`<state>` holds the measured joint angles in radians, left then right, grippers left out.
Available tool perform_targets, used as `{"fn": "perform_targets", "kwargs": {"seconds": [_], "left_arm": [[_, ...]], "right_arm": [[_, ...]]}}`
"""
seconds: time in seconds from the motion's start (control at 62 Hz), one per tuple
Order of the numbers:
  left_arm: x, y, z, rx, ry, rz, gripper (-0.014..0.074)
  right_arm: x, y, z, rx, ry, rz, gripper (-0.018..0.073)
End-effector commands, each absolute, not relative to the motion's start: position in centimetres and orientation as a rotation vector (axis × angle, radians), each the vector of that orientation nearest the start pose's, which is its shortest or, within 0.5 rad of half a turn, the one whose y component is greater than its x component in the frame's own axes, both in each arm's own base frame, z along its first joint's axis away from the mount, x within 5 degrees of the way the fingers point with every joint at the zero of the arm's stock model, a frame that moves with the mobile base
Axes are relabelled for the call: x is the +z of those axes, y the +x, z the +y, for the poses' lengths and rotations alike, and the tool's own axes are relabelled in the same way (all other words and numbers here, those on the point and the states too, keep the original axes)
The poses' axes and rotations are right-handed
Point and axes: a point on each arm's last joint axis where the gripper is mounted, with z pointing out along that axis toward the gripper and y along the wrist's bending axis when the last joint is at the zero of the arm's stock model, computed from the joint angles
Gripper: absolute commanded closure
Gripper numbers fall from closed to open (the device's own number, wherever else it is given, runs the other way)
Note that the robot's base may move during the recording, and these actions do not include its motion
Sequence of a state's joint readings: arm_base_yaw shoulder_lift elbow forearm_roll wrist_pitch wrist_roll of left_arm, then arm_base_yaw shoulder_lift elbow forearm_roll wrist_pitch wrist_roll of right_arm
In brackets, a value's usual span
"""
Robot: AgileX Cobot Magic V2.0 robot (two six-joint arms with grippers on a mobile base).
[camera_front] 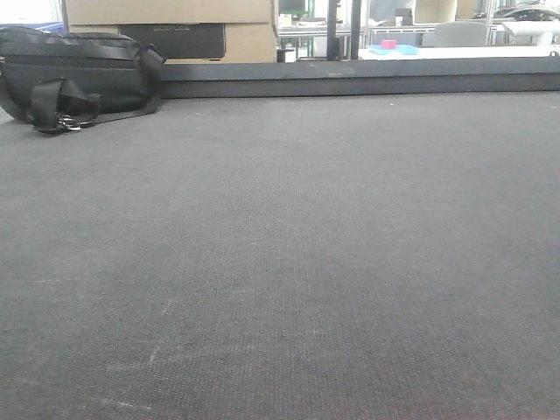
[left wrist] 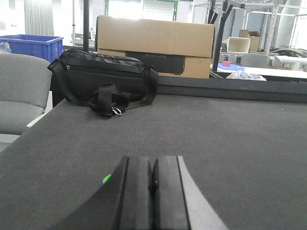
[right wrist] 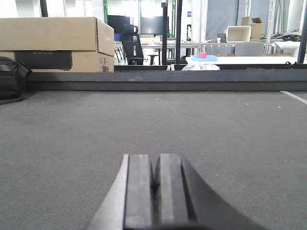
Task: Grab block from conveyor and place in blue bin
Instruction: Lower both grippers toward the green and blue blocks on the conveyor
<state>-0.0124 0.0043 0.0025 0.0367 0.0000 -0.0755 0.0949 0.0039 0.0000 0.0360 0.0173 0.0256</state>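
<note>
When you read the left wrist view, note that the left end effector (left wrist: pixel 152 165) is clenched: its two dark fingers (left wrist: pixel 136 191) meet along a single seam. It sits low over the conveyor (left wrist: pixel 216 143), whose dark grey woven belt runs ahead of it to the black edge rail (left wrist: pixel 230 88). A small green patch (left wrist: pixel 107 178) shows just beside the left finger; you cannot tell what it is.

Ahead and to the left of this end effector, a black bag (left wrist: pixel 103 81) lies on the belt against the rail, with its strap and metal ring hanging on the side facing the end effector. Beyond the rail, behind the bag, stands a cardboard box (left wrist: pixel 153 38). Farther ahead and left, the blue bin (left wrist: pixel 31 45) stands off the belt, behind a grey chair (left wrist: pixel 21 91) beside the belt's left edge.

When you read the right wrist view, note that the right end effector (right wrist: pixel 156 163) is also clenched, fingers touching, low over the same belt. Ahead and slightly right of it, well beyond the rail, a small pink item (right wrist: pixel 202 55) rests on a white table (right wrist: pixel 249 60).

The front-facing view shows faint pale scuffs on the belt.
</note>
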Motion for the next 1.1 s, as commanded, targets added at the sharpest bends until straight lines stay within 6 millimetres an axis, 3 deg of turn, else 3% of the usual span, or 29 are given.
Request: {"fn": "perform_targets", "kwargs": {"seconds": [0.0, 0.87, 0.951, 1.08], "left_arm": [[21.5, 5.6, -0.1, -0.047, -0.022, 1.465, 0.0708], [21.6, 5.6, -0.1, -0.046, -0.021, 1.448, 0.0708], [21.3, 5.6, -0.1, -0.044, -0.023, 1.495, 0.0708], [23.6, 5.0, 0.0, -0.041, -0.026, 1.522, 0.0708]], "right_arm": [[21.3, 5.6, 0.5, 0.119, -0.023, 1.485, 0.0721], [21.3, 5.6, 0.5, 0.111, -0.03, 1.484, 0.0721], [21.9, 5.5, 0.5, 0.108, -0.032, 1.421, 0.0721], [22.7, 5.4, 0.4, 0.146, 0.007, 1.331, 0.0721]]}}
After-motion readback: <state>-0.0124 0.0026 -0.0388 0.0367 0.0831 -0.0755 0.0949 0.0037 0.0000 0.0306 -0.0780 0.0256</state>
